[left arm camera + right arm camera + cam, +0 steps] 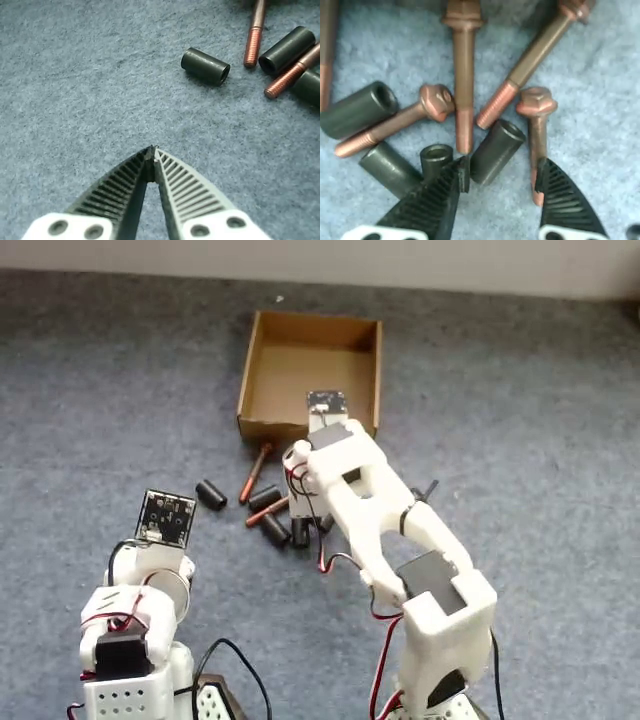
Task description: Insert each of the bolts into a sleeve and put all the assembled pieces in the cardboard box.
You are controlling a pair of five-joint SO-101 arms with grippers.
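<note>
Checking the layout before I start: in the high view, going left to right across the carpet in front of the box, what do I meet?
Left arm → lone black sleeve → copper bolt at the cardboard box's front corner → right arm.

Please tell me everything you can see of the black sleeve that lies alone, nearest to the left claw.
The lone sleeve is a short dark tube, metal-looking, with an open bore at one end. It lies on its side on the grey carpet, touching no other part, ahead of the shut left claw.
</note>
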